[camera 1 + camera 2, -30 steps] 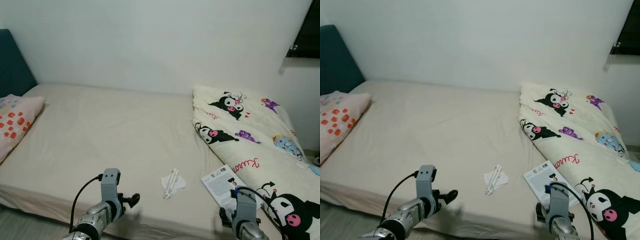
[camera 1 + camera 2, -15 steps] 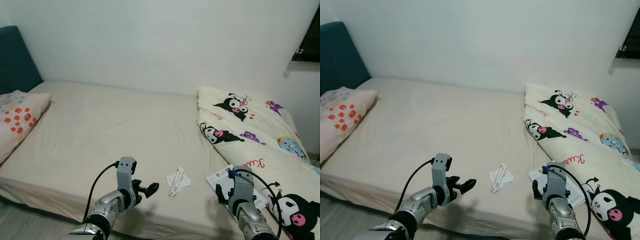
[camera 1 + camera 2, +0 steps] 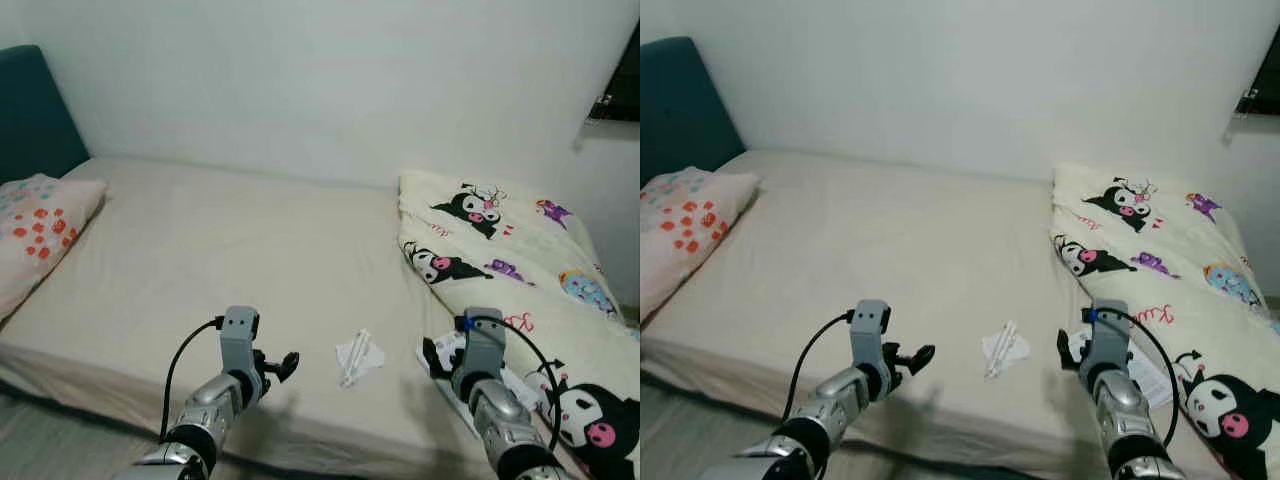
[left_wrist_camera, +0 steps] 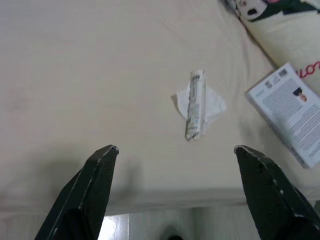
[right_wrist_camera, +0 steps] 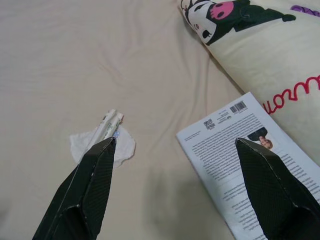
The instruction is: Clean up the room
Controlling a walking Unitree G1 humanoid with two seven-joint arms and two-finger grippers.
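A crumpled white tissue with a thin rolled wrapper on it (image 3: 358, 354) lies on the beige bed sheet (image 3: 220, 260) near the front edge. Right of it a white printed booklet (image 4: 290, 110) lies flat, against the cartoon quilt. My left gripper (image 3: 283, 364) hovers open over the bed's front edge, left of the tissue (image 4: 198, 104) and short of it. My right gripper (image 3: 432, 358) is open too, held between the tissue (image 5: 105, 136) and the booklet (image 5: 250, 165), partly covering the booklet in the eye views. Neither holds anything.
A cream quilt with cartoon characters (image 3: 500, 250) is heaped on the bed's right side. A pink pillow with red spots (image 3: 35, 225) lies at the left by a dark headboard (image 3: 25, 110). A white wall runs behind the bed; grey floor (image 3: 40, 440) shows below its front edge.
The right arm has risen and reached further over the bed's front edge. The camera has shifted slightly as well. The tissue and booklet lie where they were.
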